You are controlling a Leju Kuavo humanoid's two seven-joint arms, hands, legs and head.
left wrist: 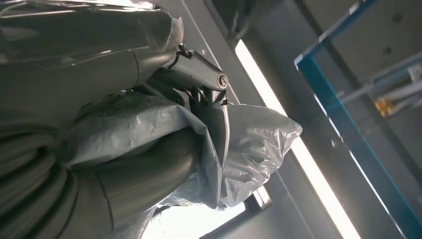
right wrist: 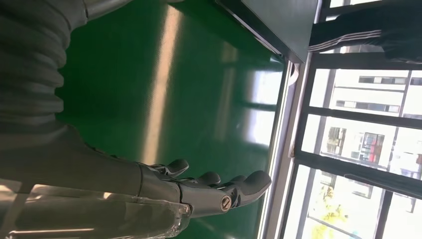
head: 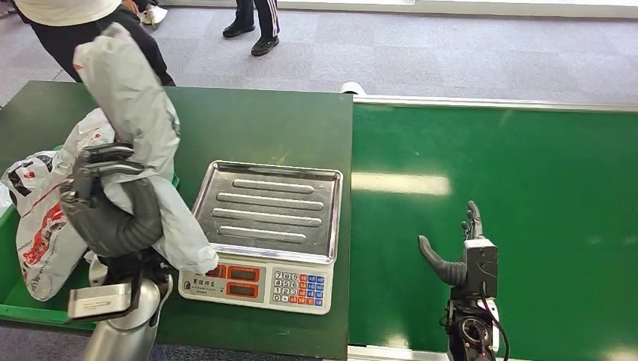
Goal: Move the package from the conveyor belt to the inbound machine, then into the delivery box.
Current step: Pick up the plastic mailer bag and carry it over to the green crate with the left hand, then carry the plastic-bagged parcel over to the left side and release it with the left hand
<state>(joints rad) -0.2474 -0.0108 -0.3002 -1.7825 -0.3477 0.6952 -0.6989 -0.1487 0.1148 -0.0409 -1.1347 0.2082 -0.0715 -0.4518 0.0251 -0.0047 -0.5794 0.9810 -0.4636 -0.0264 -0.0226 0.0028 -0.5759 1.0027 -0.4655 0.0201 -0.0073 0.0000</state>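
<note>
My left hand (head: 105, 203) grips a grey plastic package (head: 135, 128), lifted above the table's left part, over the edge of the green delivery box (head: 30, 308). The wrist view shows the crinkled grey package (left wrist: 249, 149) wrapped around the fingers (left wrist: 199, 69) of my left hand (left wrist: 149, 124). The inbound machine, a scale with a bare steel tray (head: 267, 207) and a keypad (head: 299, 288), sits just right of the package. My right hand (head: 463, 259) hovers open over the green conveyor belt (head: 527, 210), holding nothing. My right hand's fingers (right wrist: 219, 186) stretch out above the belt (right wrist: 149, 74).
White and red bagged parcels (head: 45, 226) lie in the delivery box under my left arm. Two people stand beyond the table, one (head: 83, 22) close behind the package, another's legs (head: 252, 26) farther back. The belt's metal rail (head: 489, 103) runs along its far edge.
</note>
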